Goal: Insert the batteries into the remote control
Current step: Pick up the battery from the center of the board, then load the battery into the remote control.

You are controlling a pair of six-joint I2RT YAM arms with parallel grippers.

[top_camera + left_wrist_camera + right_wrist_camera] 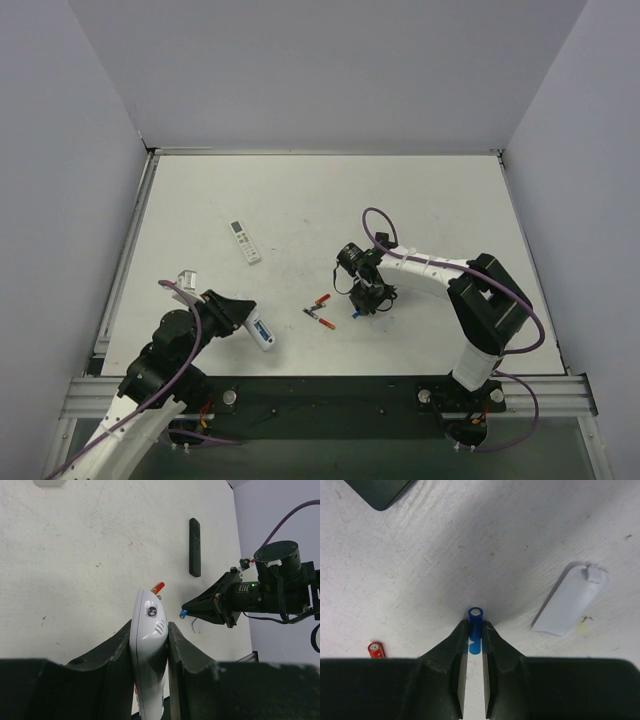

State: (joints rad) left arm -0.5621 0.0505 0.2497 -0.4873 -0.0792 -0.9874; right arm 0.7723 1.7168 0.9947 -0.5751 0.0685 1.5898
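My left gripper (150,624) is shut on the white remote control (148,640), gripping its long sides and holding it at the near left (261,331). A blue patch shows on the remote in the top view. My right gripper (475,625) is shut on one blue battery (475,619), held just above the table at mid-right (368,300). Its blue tip shows in the left wrist view (183,613). The second blue battery is not clearly in view.
Two red cells (320,300) (323,321) lie between the grippers. A white battery cover (568,600) lies right of the right gripper. A slim black remote (195,547) lies beyond. Another white remote (245,241) lies at the left.
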